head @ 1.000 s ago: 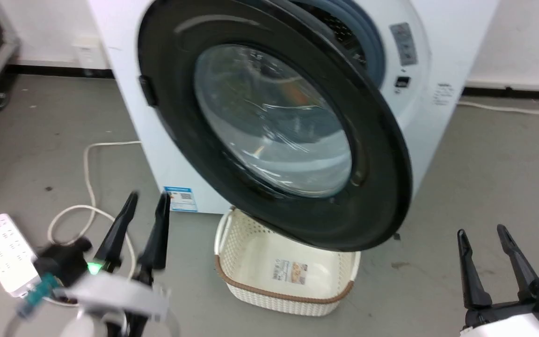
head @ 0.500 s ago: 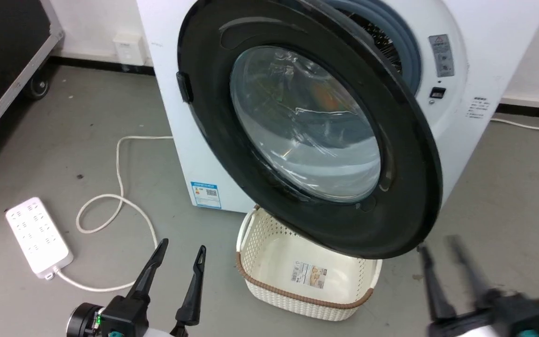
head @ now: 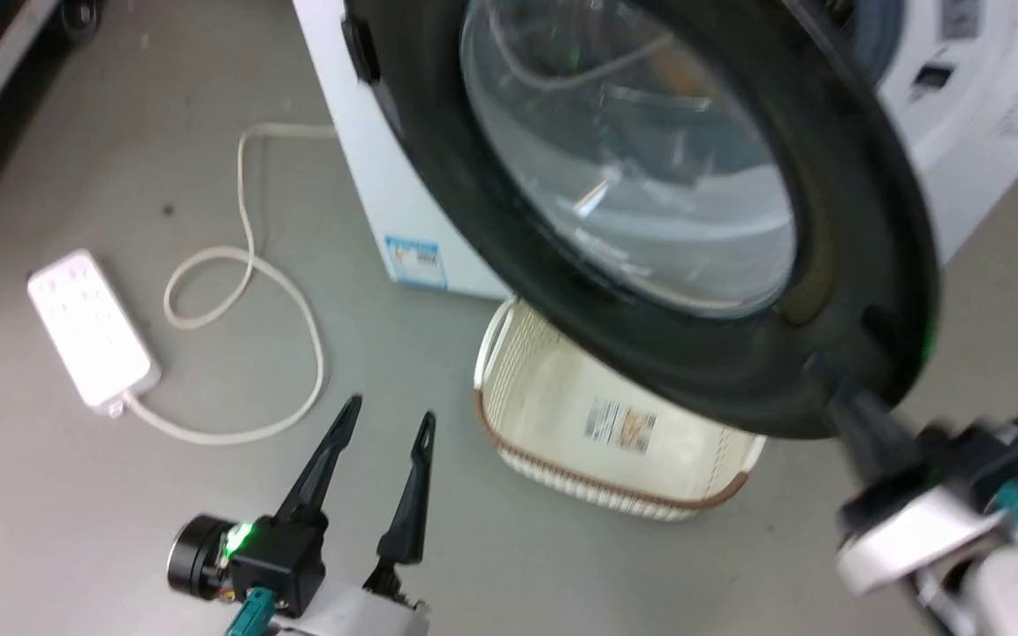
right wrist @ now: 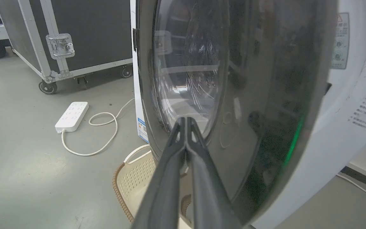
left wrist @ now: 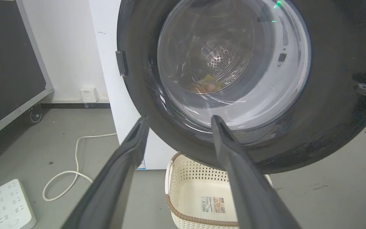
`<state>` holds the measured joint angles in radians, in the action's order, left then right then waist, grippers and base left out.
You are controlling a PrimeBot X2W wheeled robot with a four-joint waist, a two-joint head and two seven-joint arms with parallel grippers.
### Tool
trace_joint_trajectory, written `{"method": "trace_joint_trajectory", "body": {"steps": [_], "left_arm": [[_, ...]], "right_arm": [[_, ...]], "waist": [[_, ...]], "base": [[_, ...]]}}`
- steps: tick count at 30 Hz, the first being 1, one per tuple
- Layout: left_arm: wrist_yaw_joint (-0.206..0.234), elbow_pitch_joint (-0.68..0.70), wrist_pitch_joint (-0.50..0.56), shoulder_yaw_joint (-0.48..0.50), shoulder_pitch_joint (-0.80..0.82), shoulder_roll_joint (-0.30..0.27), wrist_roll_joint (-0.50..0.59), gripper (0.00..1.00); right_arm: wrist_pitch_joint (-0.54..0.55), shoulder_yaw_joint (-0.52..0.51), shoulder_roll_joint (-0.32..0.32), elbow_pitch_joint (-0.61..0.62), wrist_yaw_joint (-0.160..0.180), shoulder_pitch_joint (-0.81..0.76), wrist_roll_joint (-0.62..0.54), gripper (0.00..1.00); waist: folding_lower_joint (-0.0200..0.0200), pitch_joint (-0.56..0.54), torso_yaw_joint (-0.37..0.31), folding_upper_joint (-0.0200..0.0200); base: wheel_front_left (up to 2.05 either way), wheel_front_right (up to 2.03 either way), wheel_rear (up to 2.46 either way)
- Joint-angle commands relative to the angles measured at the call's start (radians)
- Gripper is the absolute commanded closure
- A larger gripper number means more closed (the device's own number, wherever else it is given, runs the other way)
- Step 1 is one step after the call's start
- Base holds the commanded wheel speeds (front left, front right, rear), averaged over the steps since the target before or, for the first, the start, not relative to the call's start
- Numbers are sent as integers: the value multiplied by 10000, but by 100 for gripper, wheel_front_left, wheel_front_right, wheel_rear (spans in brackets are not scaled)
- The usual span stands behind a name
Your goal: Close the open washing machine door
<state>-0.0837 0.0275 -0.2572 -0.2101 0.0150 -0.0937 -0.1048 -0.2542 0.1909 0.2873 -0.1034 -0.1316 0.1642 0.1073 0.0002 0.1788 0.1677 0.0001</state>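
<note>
Snapping shut since a second ago, right claw (right wrist: 186,120) at washing machine door (head: 862,203) rim, left claw (head: 388,413) wide apart

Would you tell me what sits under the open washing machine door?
A cream perforated basket, a label inside it; the washing machine door hides its far end.

Grey floor (head: 76,530), white wall (left wrist: 65,47) — black case (right wrist: 87,31)

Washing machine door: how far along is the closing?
Done: right gripper shut, fingers up by the outer face of the large round glossy black door. In hand: lining up the push; left gripper open, apart. Left: the swing; door stands wide of the white washing machine.
</note>
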Motion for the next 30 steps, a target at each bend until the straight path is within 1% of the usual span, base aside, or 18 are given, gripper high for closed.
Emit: {"method": "trace_joint_trajectory", "body": {"steps": [1, 8, 15, 19, 23, 27, 30], "left_arm": [[-37, 124, -45, -15, 208, 106, 83, 0], [81, 440, -45, -200, 689, 344, 203, 0], [292, 693, -45, -393, 1104, 417, 108, 0], [408, 697, -45, -509, 1284, 428, 35, 0], [578, 717, -45, -670, 1428, 431, -116, 0], [698, 679, -45, -784, 1523, 432, -201, 0], [736, 611, -45, -788, 1518, 433, -196, 0]], "right_arm": [[60, -67, 319, -232, 9, 520, 183, 100], [166, -229, 1662, -1288, 9, 2647, 1042, 100], [401, -209, 2770, -2678, 9, 5032, 1719, 100], [469, -262, 3094, -3646, 9, 6367, 2012, 100], [449, -173, 3269, -4442, 9, 7311, 2108, 100], [309, -20, 3365, -5046, 9, 7861, 2244, 100], [150, 81, 3310, -5363, 9, 7895, 2329, 100]], "waist": [[-2, 723, 293, -1], [-2, 1839, 630, -1], [-2, 2693, 782, -1], [-2, 2964, 832, -1], [-2, 3102, 863, -1], [-2, 3097, 873, -1], [-2, 2868, 826, -1]], "base": [[0, 0, 0], [0, 0, 0], [0, 0, 0], [0, 0, 0], [0, 0, 0], [0, 0, 0], [0, 0, 0]]}}
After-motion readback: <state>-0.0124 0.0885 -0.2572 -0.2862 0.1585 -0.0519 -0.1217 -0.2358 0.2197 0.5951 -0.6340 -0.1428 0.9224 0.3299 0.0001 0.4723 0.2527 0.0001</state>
